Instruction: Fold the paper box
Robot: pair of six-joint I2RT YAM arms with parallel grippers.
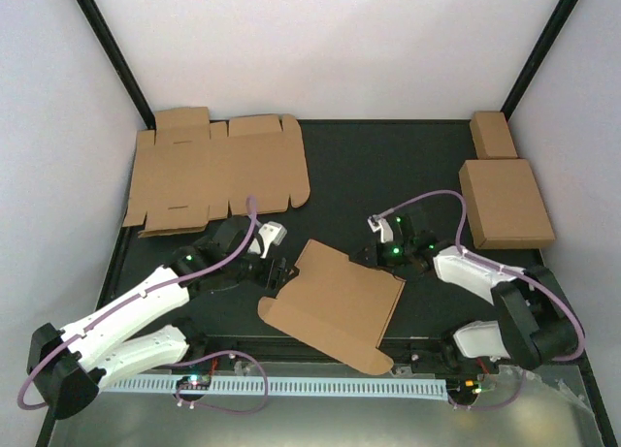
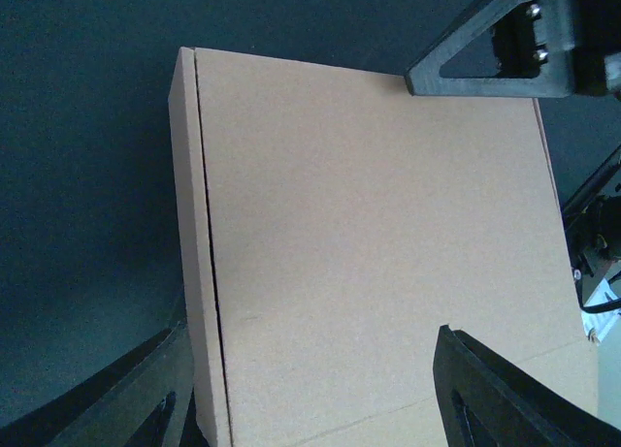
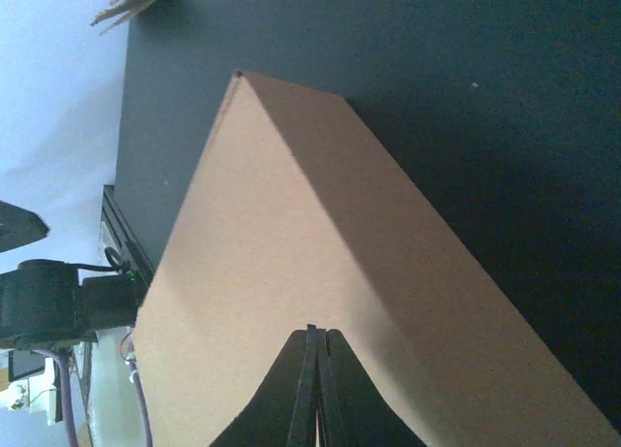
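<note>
The paper box [image 1: 335, 302] lies partly folded in the middle of the black table, a rounded tab at its near left. From the left wrist its broad brown panel [image 2: 378, 243] fills the view, with a narrow side wall [image 2: 184, 224] folded along its left edge. My left gripper [image 1: 277, 272] is open and straddles that edge, one finger off the box and the other over the panel. My right gripper [image 1: 388, 258] is at the box's far right corner. It is shut [image 3: 315, 365], fingers pressed together over the sloping cardboard [image 3: 262, 234], with nothing between them.
A flat die-cut cardboard sheet [image 1: 218, 171] lies at the back left against the wall. Two closed brown boxes stand at the right edge, a larger one [image 1: 505, 203] and a small one [image 1: 493, 134] behind it. A white slotted rail [image 1: 291, 384] runs along the near edge.
</note>
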